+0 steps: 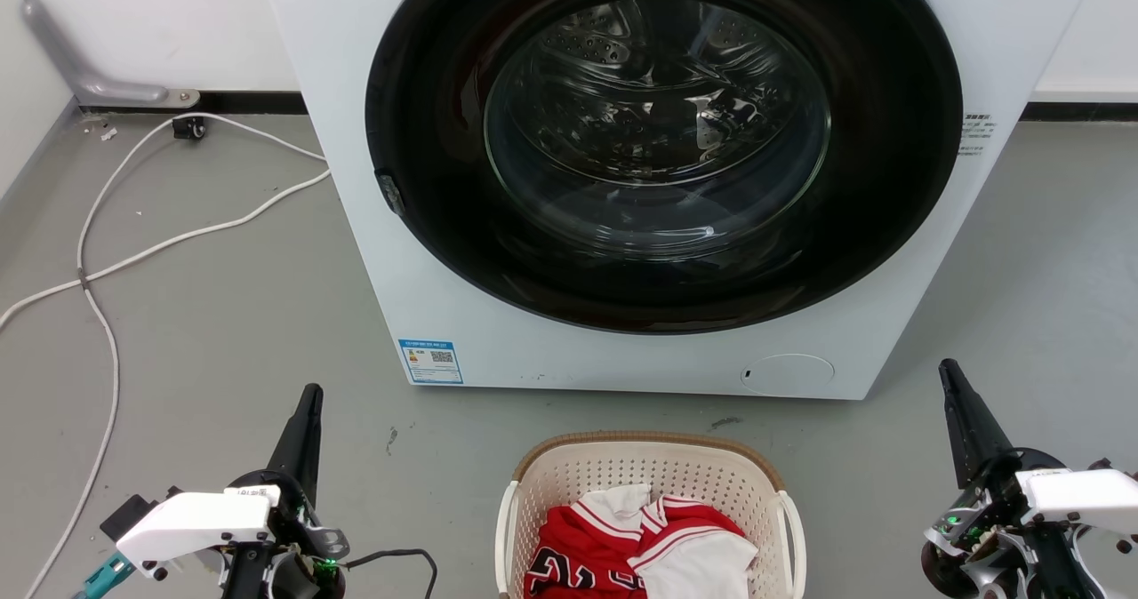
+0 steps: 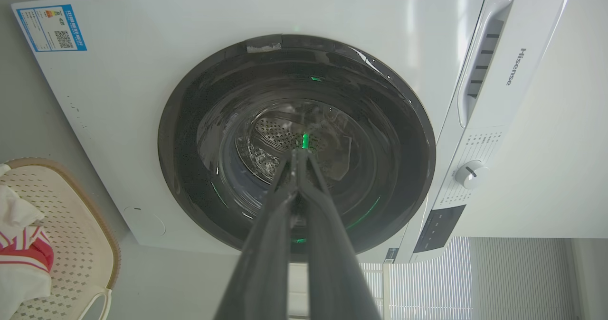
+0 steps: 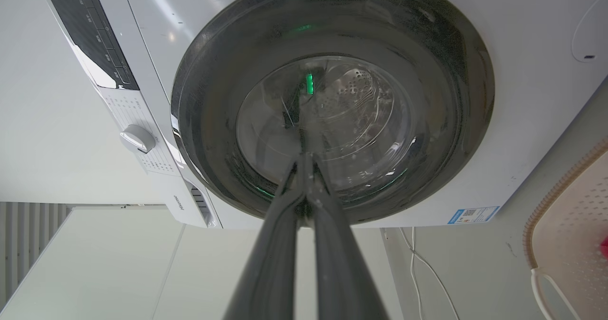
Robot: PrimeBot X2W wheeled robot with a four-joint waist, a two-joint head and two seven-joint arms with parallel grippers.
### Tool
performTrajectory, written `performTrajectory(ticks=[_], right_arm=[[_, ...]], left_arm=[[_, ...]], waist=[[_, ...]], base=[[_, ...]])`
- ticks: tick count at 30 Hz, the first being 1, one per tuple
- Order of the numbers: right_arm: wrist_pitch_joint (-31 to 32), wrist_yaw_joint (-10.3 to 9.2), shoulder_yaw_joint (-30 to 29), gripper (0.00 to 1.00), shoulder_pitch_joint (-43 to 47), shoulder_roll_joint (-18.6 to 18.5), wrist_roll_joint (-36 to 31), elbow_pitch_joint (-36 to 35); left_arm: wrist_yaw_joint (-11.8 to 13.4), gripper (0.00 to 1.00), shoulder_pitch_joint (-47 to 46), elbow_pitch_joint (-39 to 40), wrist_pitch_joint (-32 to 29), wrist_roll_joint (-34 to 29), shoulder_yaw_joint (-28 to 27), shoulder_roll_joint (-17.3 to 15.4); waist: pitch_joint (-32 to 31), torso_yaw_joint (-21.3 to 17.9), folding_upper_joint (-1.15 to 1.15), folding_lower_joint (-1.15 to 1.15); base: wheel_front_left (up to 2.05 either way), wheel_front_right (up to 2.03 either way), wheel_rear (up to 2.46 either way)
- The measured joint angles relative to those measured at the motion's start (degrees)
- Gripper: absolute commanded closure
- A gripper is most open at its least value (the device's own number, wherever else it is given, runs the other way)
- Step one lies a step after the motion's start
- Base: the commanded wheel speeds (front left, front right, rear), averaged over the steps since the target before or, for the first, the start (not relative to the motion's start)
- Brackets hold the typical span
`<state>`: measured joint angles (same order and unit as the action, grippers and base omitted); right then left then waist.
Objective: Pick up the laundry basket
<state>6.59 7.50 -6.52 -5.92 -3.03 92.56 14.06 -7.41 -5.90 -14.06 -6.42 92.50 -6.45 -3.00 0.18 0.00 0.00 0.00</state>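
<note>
You've got the laundry basket (image 1: 649, 473) on the floor (image 1: 222, 359) right in front of the washing machine (image 1: 462, 252), roughly centred under its round door (image 1: 662, 137) and a little way off the machine's front panel, not touching it. The basket is upright, with cream perforated walls and a brown woven-look rim. Its white side handles (image 1: 507, 523) stand free, nothing on them. Inside the basket is a crumpled red jersey (image 1: 587, 550) with white trim and a white garment (image 1: 698, 568) bunched against it; the basket's near end is cut off by the head view's bottom edge. Your left gripper (image 1: 309, 399) sits in front of the machine's lower left corner and the right gripper (image 1: 949, 375) in front of its lower right corner, each well apart from the basket and with the basket between them. Both point their fingers towards the machine. Both wrist views show the two dark fingers meeting at the tips, so both sets of jaws are closed on nothing. The machine's door is closed, dark ring with clear glass, with the drum visible behind it. A blue label (image 1: 430, 361) sits at the bottom left of the machine's front. A white cable (image 1: 116, 261) trails over the floor left of the machine.
</note>
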Motion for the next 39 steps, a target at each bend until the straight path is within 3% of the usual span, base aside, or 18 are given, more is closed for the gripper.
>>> performTrajectory(ticks=[32,33,39], right_arm=[[0.0,0.00,0.0,1.00,0.0,0.0,0.0,0.0],[0.0,0.00,0.0,0.00,0.1,0.0,0.0,0.1],[-0.5,-0.02,0.2,0.00,2.6,0.3,0.0,2.3]], left_arm=[[0.0,1.00,0.0,0.0,-0.1,0.0,-0.1,0.0],[0.0,0.00,0.1,-0.2,0.0,0.0,0.0,0.0],[0.2,0.00,2.5,-2.3,0.5,0.0,0.4,0.3]], waist=[[0.0,0.0,0.00,0.00],[0.0,0.0,0.00,0.00],[0.0,0.0,0.00,0.00]], base=[[0.00,0.00,0.00],[0.00,0.00,0.00],[0.00,0.00,0.00]])
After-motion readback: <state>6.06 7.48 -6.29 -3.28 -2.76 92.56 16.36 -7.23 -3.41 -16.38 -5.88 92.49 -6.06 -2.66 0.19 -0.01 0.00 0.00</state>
